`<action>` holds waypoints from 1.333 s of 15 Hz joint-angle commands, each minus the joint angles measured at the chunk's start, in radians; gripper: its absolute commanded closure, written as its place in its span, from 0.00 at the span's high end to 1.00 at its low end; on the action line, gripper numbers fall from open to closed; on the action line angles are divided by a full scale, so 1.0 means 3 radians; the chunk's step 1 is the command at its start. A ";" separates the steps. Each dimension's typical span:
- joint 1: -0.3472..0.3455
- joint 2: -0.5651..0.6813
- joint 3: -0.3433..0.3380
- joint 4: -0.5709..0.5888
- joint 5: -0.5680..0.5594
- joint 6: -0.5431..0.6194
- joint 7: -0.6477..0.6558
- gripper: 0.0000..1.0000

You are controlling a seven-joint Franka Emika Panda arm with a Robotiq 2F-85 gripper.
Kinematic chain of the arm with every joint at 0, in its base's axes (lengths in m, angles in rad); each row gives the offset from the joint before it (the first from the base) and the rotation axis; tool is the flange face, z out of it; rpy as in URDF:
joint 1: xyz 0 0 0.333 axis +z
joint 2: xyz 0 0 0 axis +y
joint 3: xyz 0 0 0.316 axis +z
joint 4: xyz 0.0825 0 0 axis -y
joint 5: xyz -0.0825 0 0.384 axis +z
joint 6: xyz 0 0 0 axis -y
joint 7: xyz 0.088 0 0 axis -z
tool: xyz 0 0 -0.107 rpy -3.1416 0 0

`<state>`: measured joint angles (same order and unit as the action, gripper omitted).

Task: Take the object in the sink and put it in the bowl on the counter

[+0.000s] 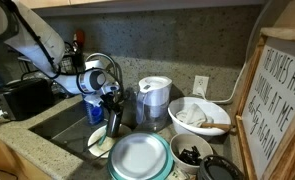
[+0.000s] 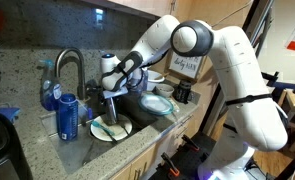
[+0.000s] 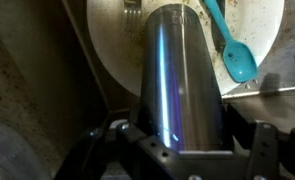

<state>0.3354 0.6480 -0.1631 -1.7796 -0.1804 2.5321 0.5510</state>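
Gripper: the gripper pointed down over the sink, its jaws closed on the upper part of the tumbler; in the wrist view the fingers flanked the metal on both sides.
Tumbler: it stood upright under the gripper, inside the sink basin and above a white plate; whether its base touched the plate could not be told.
Plate: in the wrist view the plate lay behind the tumbler and carried a teal spoon and a fork.
Bowl: the teal-rimmed bowl sat on the counter just beside the sink, with nothing in it.
Nearby: a pitcher and a white bowl stood behind it.
Faucet: the faucet curved over the basin, with a blue bottle beside it.
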 commanded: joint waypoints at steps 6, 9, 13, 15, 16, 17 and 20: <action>0.0112 -0.0310 0.0069 -0.0044 -0.0059 -0.0380 0.0079 0.61; 0.0159 -0.0396 0.0110 -0.0034 -0.0079 -0.0579 0.0183 0.61; 0.0224 -0.0552 0.0157 -0.0081 -0.0125 -0.0815 0.0438 0.61; 0.0245 -0.0636 0.0192 -0.0110 -0.0171 -0.0923 0.0601 0.61; 0.0246 -0.0678 0.0216 -0.0126 -0.0190 -0.0972 0.0683 0.61; 0.0238 -0.0718 0.0244 -0.0148 -0.0206 -0.1015 0.0746 0.61; 0.0212 -0.0837 0.0320 -0.0210 -0.0266 -0.1128 0.0931 0.61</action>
<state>0.4059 0.4773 -0.0888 -1.7867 -0.2276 2.2366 0.7644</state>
